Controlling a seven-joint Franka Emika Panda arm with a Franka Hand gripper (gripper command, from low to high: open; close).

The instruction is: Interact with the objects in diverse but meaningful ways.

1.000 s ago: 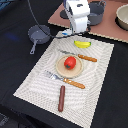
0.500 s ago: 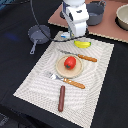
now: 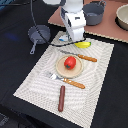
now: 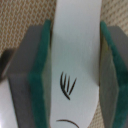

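Observation:
In the wrist view my gripper is shut on the white fish-like piece, which has black markings and sits between the green pads. In the exterior view the gripper hangs over the far edge of the striped placemat, just beside the yellow banana; the arm partly hides the fish piece there. The red tomato rests on a round wooden plate. A brown sausage stick lies near the mat's front. The grey frying pan sits off the mat on the exterior view's left.
A knife and a fork with wooden handles lie on either side of the plate. A grey pot and a pale bowl stand on the brown board at the back. A black cable loops in front of the gripper.
The arm has shifted slightly toward the exterior view's left and come lower over the mat's far edge. The other objects have stayed where they were.

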